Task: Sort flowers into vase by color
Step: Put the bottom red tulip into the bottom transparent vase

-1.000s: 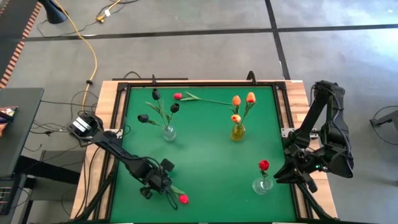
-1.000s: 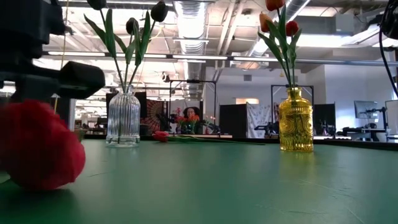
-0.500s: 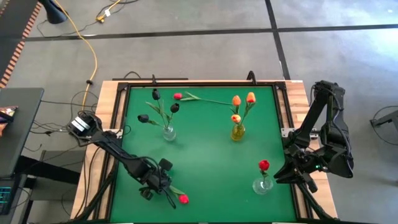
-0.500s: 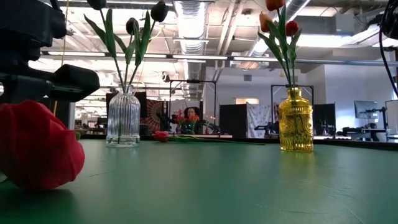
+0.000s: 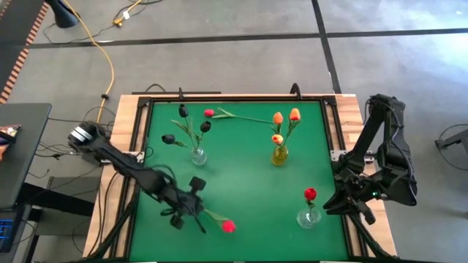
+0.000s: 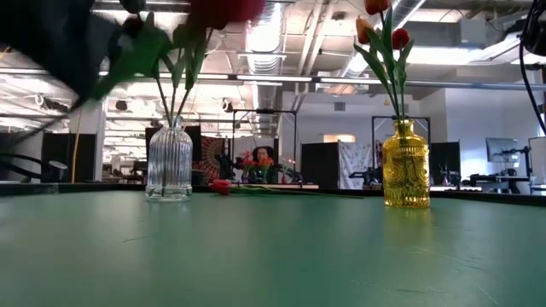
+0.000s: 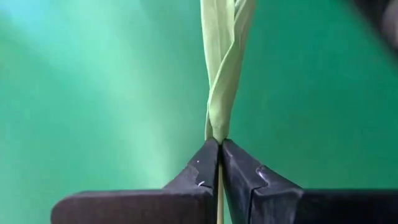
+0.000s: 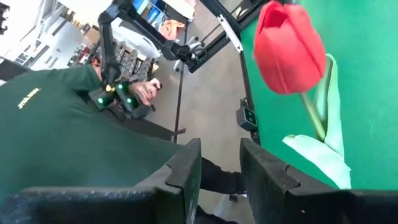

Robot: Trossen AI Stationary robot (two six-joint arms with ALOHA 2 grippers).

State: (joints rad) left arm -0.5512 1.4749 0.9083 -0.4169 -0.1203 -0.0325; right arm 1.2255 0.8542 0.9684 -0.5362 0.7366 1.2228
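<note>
My left gripper (image 5: 194, 210) is over the table's near left part, shut on a red tulip (image 5: 228, 226). That tulip's blurred head (image 6: 226, 8) and leaves (image 6: 145, 51) show high in the low view. My right gripper (image 5: 349, 202) waits open at the right edge, beside a small clear vase (image 5: 308, 218) holding one red tulip (image 8: 289, 46). The ribbed clear vase (image 5: 197, 155) holds three black tulips. Three orange tulips stand in the yellow vase (image 5: 279, 155). Another red tulip (image 5: 209, 112) lies flat on the mat near the far edge. My left gripper pinches the tulip's thin stem (image 7: 217, 142) between its two fingertips, just below where the leaves (image 7: 224, 62) start. The stem runs on from the fingertips, roughly in line with the fingers. The tulip is lifted clear of the table, its red head (image 5: 228, 226) pointing toward the near right.
The green mat (image 5: 241, 183) is bare between the three vases. A raised dark frame (image 5: 234, 97) rims the table. The lying tulip's stem (image 5: 248, 117) stretches along the far edge toward the yellow vase. A person in a green shirt (image 8: 68, 130) is beside the table.
My left gripper has risen and moved a little toward the table's right, now shut on the stem. The red tulip, whose head lay on the mat near the low camera, is lifted clear and now sits high in the low view.
</note>
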